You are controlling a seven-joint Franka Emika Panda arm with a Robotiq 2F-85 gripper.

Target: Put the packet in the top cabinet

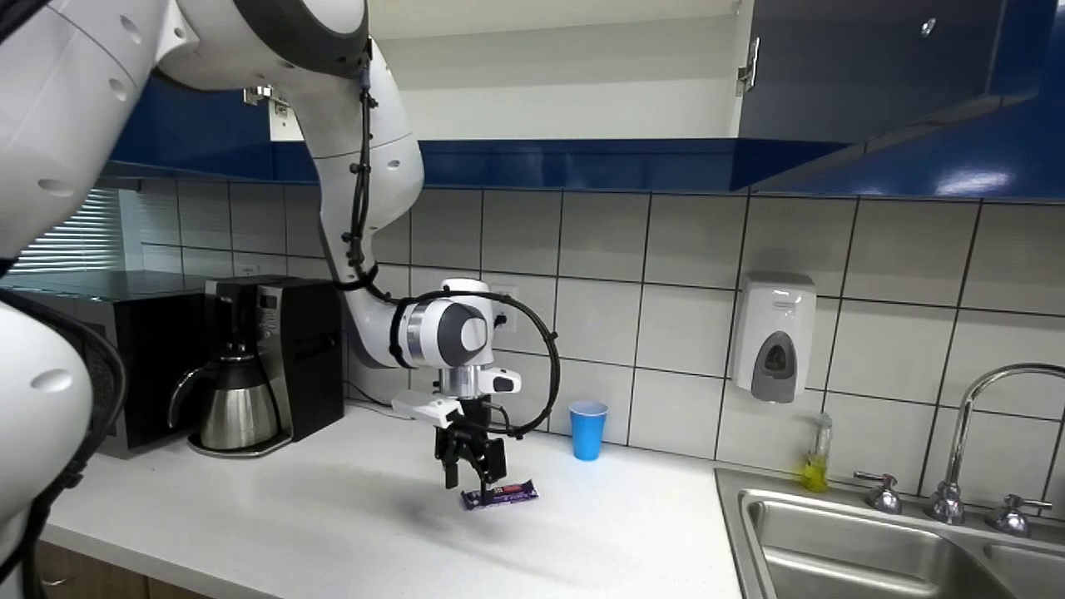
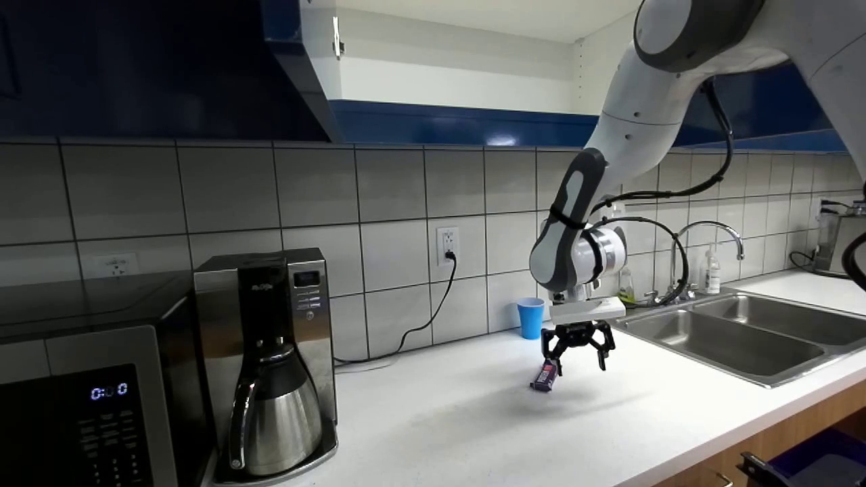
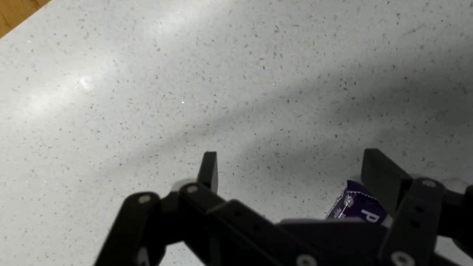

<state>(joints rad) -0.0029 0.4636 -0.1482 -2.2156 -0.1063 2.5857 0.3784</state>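
Pincer hangs point-down over the counter, fingers spread wide, no grip on anything. The packet is lying on the counter right by one of those fingers, and even standing in the room I can't tell if they're touching or just close. My guess is it's opened up like that to straddle the packet and pinch it across the narrow side, but it looks off-centre, so it probably wants a shuffle sideways first. Close up now and you'd maybe just shove the packet along or grab air.

Up top, the cabinet is wide open, presumably so the packet can go straight in. Catch is the blue strip along the bottom of the opening, which has to be cleared, plus the doors sticking out, so I'd bet elbow room for the arm is a bit tight. Blue cup sits near the packet, toward the tiled wall, and could get bumped. Coffee maker and sink are off to opposite sides, so neither looks like a bother imo.
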